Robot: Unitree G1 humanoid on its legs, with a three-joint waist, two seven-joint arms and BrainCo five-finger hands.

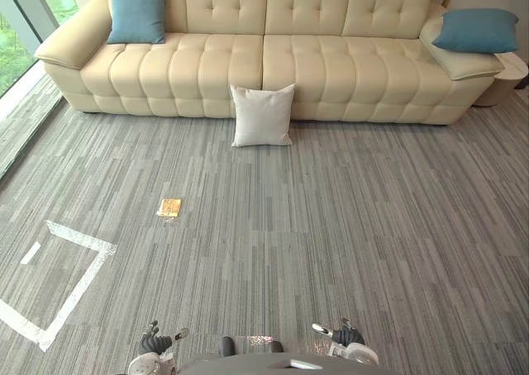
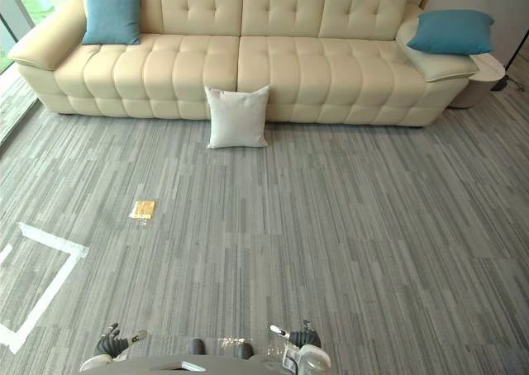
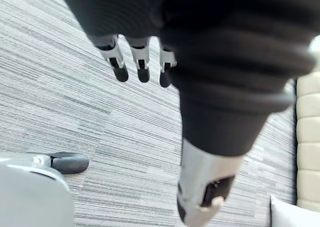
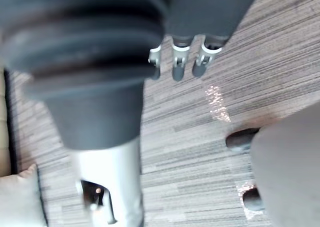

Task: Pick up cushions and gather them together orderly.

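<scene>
Three lay apart, none gathered yet: left blue cushion (image 1: 137, 12) in sofa's (image 1: 331, 69) left corner, right blue cushion (image 1: 475, 30) on right armrest, white cushion (image 1: 262, 116) on carpet (image 1: 331, 226) against sofa front. Left hand (image 1: 155, 342), right hand (image 1: 347, 336) hung slack, empty.

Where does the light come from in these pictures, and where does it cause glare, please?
Left eye view: daylight comes through the window on the robot's left, beside the sofa. Right wrist view: small bright glints on the carpet. Right eye view: the white cushion is evenly lit, without glare.
</scene>
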